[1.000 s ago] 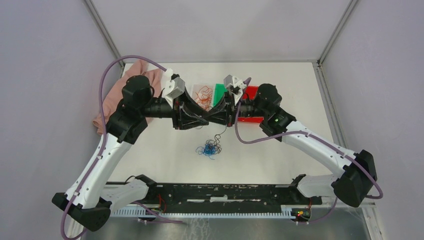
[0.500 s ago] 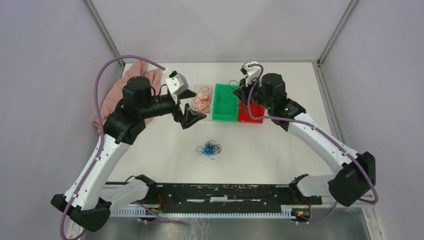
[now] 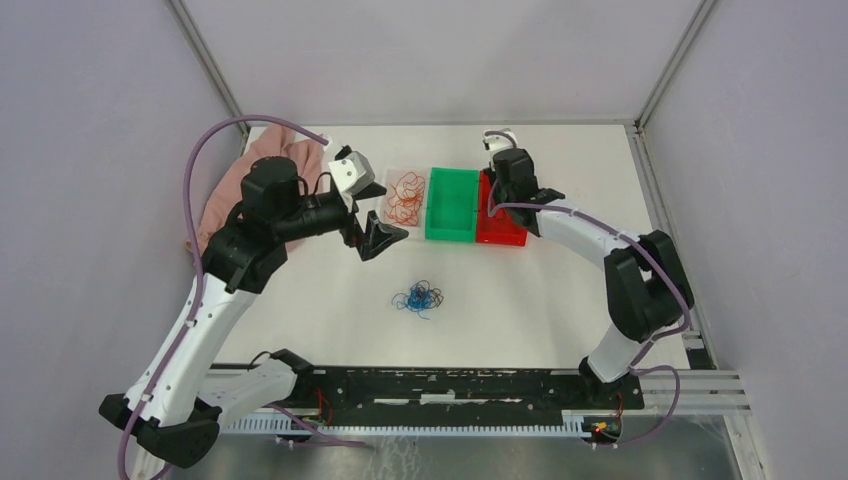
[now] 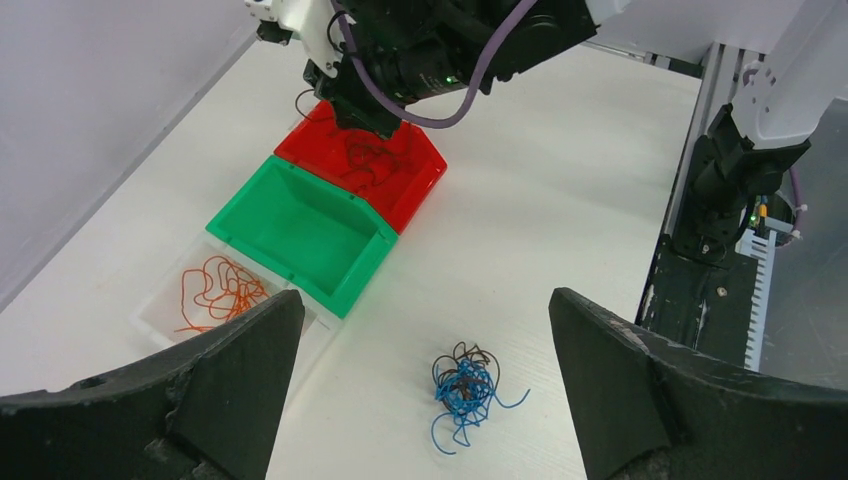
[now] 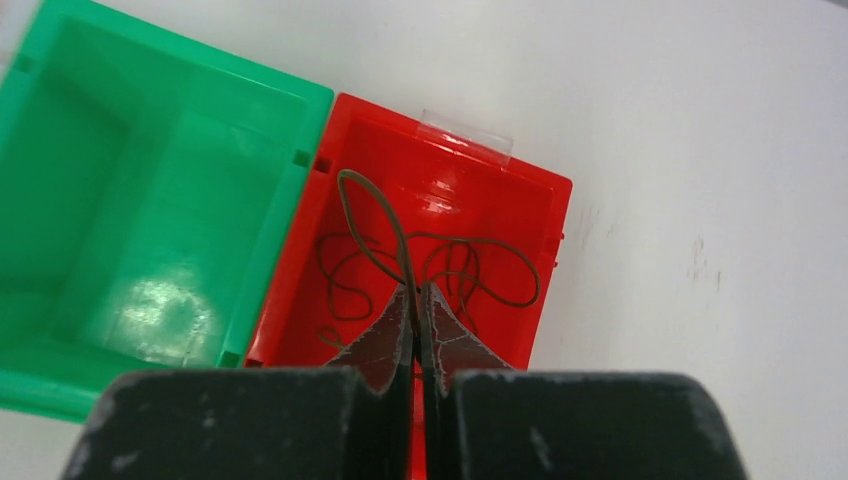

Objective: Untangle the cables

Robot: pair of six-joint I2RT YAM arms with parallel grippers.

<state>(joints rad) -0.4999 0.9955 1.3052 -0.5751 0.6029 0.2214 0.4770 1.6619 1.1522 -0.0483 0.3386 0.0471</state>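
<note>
A small tangle of blue and dark brown cables (image 3: 417,298) lies on the white table; it also shows in the left wrist view (image 4: 465,385). My left gripper (image 3: 378,237) is open and empty, hanging above and behind the tangle (image 4: 425,300). My right gripper (image 3: 497,198) is shut on a dark brown cable (image 5: 385,215) and holds it over the red bin (image 5: 545,205), where more brown cable loops lie. Orange-red cables (image 3: 403,195) lie in a clear tray, which also shows in the left wrist view (image 4: 215,290).
A green bin (image 3: 452,230) stands between the clear tray and the red bin (image 3: 503,238); its inside looks bare (image 5: 130,200). A pink cloth (image 3: 222,205) lies at the left table edge. The arm bases' black rail (image 3: 450,385) runs along the near edge.
The two grippers were together above the tangle with a dark cable between them. The right gripper has carried the brown cable back over the red bin. The left gripper has drawn back left.
</note>
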